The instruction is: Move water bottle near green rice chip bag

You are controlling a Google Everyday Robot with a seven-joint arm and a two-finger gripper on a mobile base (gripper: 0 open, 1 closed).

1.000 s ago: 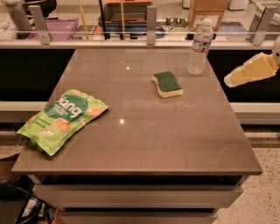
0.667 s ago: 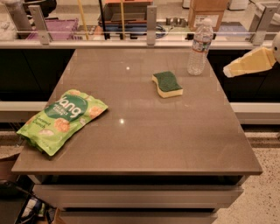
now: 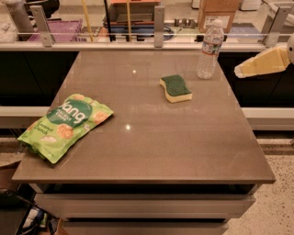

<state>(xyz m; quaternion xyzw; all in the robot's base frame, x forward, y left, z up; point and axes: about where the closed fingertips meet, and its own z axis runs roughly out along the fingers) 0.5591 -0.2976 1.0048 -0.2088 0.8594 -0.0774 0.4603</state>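
Camera view: a brown counter (image 3: 161, 142) seen from its near side, carrying three objects. The bottle (image 3: 209, 49) stands upright near the far right corner, white cap on top and label band around its upper body. The sponge (image 3: 175, 88), green face up over a yellow layer, lies near the bottle, to its left and closer to the camera, not touching it. The bag (image 3: 66, 126) lies flat at the near left edge with its printed face up, well apart from both the sponge and the bottle. The pincer (image 3: 241, 69), a pale yellow wedge, enters from the right border and hangs beyond the counter's right edge well above the height of the counter top. Its tip points left toward the bottle, with a clear gap between them. It grips nothing; whether it is spread or pressed together cannot be told. Behind the counter runs a rail (image 3: 158, 45) with metal posts, and a cardboard box (image 3: 218, 10) sits beyond it.
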